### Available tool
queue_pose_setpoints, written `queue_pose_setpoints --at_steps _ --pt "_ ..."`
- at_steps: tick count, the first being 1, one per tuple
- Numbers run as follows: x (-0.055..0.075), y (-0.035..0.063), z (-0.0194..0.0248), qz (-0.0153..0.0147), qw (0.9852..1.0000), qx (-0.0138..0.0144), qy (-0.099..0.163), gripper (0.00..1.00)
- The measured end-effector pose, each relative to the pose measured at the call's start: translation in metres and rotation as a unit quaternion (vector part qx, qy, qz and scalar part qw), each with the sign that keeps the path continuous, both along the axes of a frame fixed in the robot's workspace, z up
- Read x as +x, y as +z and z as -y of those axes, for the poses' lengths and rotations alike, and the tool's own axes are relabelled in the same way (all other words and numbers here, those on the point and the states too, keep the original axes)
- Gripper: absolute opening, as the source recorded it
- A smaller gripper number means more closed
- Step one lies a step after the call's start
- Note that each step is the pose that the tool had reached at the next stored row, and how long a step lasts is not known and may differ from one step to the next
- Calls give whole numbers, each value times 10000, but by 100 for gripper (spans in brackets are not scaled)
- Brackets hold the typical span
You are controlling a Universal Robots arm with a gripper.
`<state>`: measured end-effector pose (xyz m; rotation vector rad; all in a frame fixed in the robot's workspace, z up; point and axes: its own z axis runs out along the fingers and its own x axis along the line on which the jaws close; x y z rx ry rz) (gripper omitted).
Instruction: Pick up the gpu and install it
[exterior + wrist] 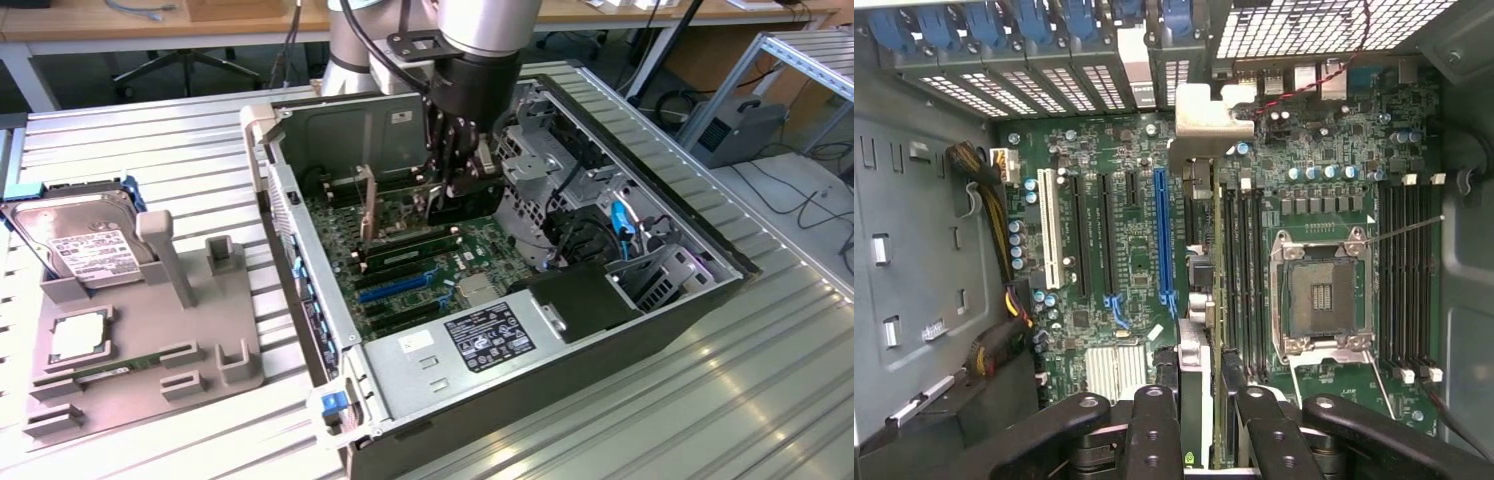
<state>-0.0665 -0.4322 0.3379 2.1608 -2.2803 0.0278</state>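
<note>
Inside: the gripper [461, 185] hangs within the open computer case [694, 300], low over the motherboard [414, 280], its fingers [1154, 430] pinching the gpu [1199, 330] between them.

Card position: the gpu stands on edge directly below the fingers, seen edge-on from the wrist view as a thin upright slab running away from the gripper toward the rear wall of the case.

Long axis: parallel to the expansion slots, in line with the blue slot [1164, 235] just beside it; its silvery metal bracket [1204, 115] lies at the far end, close against the row of rear slot openings [1034, 85].

Grip: fingers partly closed, one on each flat face of the card, at the end away from the bracket.

Seating: whether the card's lower edge has met a slot cannot be told; from the wrist view it sits between the blue slot and the black memory slots [1244, 270].

Neighbours: the empty processor socket [1321, 295] lies well to one side of the card.

Outside the case: a hard drive [80, 245] rests in a grey parts holder [174, 350] at the exterior view's left, well apart from the gripper.
</note>
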Motion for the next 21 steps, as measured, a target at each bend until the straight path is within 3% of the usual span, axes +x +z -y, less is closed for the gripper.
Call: queue_pose_setpoints --at_steps 21 --pt "-43 -22 101 -1 10000 -5 0 27"
